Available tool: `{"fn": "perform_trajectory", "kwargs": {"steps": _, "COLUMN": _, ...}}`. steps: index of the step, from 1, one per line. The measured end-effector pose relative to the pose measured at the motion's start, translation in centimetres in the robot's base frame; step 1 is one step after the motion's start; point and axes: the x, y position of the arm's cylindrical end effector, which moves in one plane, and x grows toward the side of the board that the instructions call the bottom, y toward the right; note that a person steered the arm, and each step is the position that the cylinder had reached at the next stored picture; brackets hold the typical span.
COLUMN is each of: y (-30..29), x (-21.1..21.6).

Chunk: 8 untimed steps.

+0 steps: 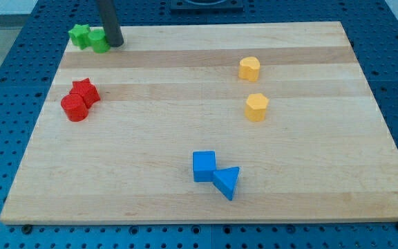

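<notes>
Dark rod (107, 21) upright, my tip (115, 43) against green blocks (90, 37)

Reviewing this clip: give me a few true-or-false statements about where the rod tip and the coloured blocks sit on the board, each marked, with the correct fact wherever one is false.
1. My tip is at the view's top left, right beside the green cylinder. True.
2. The green star lies alone at the view's bottom right. False: it sits at the top left, against the green cylinder.
3. The red star and the red cylinder touch each other at the view's left. True.
4. The two yellow blocks are pressed together. False: the upper yellow block and the lower yellow block stand apart, one above the other.
5. The blue cube touches the blue triangular block near the view's bottom. True.
</notes>
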Motion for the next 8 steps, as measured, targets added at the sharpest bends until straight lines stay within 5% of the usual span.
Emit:
{"fn": "perform_trajectory", "kwargs": {"steps": 1, "y": -0.1, "x": -0.1}}
{"fn": "perform_trajectory", "kwargs": {"steps": 3, "y": 11.3, "x": 6.1}}
{"fn": "perform_trajectory", "kwargs": {"steps": 8, "y": 5.6, "x": 8.1}}
